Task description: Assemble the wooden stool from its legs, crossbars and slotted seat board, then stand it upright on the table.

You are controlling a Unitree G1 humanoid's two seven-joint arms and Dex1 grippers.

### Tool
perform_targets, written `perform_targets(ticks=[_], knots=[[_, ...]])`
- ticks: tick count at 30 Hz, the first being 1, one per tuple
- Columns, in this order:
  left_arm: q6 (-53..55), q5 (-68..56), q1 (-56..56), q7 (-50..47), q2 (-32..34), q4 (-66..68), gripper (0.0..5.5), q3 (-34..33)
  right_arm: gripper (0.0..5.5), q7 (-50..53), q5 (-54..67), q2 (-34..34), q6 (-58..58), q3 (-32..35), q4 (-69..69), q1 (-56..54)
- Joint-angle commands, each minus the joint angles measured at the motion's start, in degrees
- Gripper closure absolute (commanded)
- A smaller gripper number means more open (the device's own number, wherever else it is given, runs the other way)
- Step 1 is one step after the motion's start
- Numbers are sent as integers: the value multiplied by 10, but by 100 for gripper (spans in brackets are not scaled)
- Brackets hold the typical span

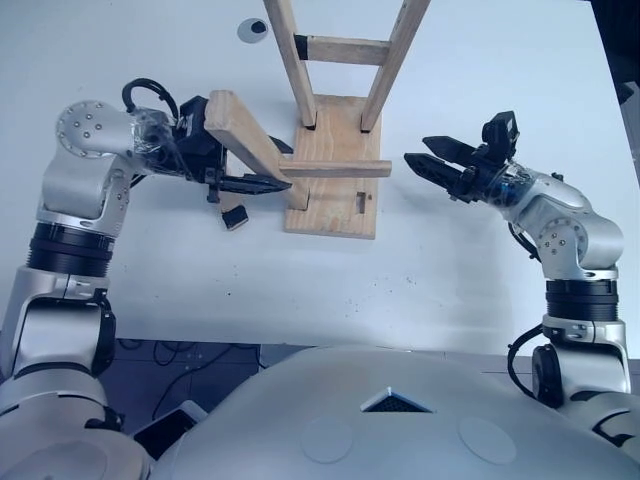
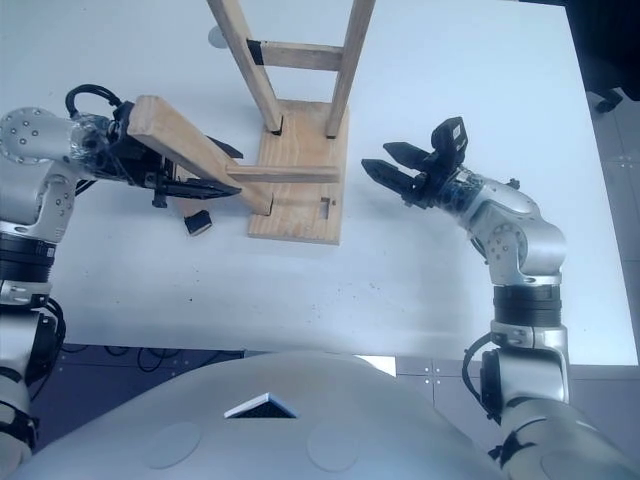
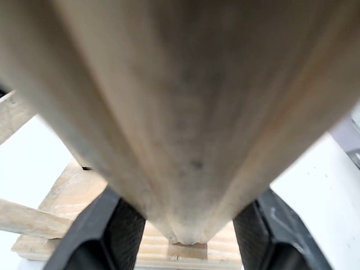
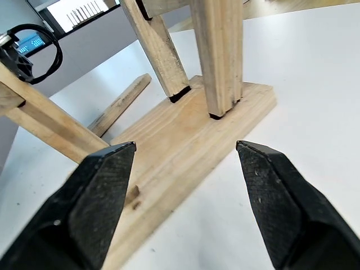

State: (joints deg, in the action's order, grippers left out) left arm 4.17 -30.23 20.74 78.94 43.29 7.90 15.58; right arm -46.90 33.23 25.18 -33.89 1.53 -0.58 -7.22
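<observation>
The slotted seat board lies flat mid-table. Two legs stand in its far slots, joined by a crossbar. My left gripper is shut on a third leg, tilted, with its lower end at the board's near left slot. A second crossbar sticks out from that leg to the right, over the board. My right gripper hovers open just right of the board, nothing between its fingers; the board and the standing legs are ahead of it.
A loose wooden bar lies flat on the table beyond the board's left side. The bar's black end shows under my left gripper. A grey disc lies at the far left. Bare white table spreads right and near.
</observation>
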Motion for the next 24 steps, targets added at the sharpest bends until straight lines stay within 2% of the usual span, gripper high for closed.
perform_targets(ticks=[1,3,4,11,14,18,20,24], knots=[[67,73,-65,-20,-4,-12,349,63,221,6,-8,1,-1,3,-1,-9],[75,80,-71,-67,-8,-14,349,43,221,6,-9,2,-1,2,-3,-11],[79,79,-72,-86,-8,-17,320,33,221,6,-9,3,-1,4,-2,-10],[80,99,-143,-132,28,-81,229,-41,221,16,-9,-1,6,14,9,8],[79,125,-195,-207,20,-95,198,-82,221,26,-6,-6,14,23,20,28],[108,159,-240,-359,-42,-110,198,-130,221,47,-6,-19,32,34,37,63],[156,143,-236,-450,-99,-133,198,-166,221,56,-5,-27,39,34,41,71],[253,145,-214,-568,-165,-180,198,-193,221,70,-13,-42,57,31,44,80]])
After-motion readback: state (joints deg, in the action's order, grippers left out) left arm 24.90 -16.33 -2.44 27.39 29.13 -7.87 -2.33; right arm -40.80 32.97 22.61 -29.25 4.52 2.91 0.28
